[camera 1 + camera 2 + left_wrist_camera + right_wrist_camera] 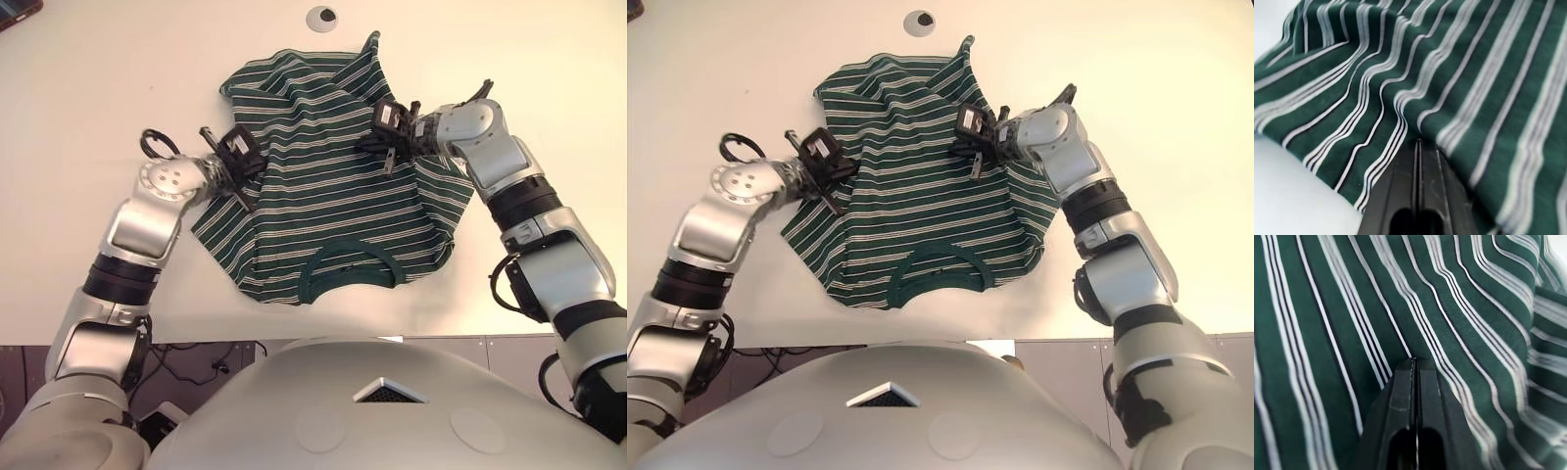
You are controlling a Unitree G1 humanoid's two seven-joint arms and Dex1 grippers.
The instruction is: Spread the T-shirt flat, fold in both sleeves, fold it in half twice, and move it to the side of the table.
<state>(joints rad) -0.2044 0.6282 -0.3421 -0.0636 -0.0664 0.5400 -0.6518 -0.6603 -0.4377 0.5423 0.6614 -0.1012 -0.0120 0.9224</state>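
while the green striped t-shirt (323,211) lies rumpled on the white table (98,78) with its collar toward the robot, the left gripper (238,157) and right gripper (387,132), both shut with no cloth between the fingers, sit at its opposite sides.

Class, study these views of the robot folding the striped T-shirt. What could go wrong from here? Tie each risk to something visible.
1. The left hand and right hand each look shut on a small pinch of the T-shirt; pulling might slip the cloth free.
2. The far hem is bunched up, so creases may get folded in.
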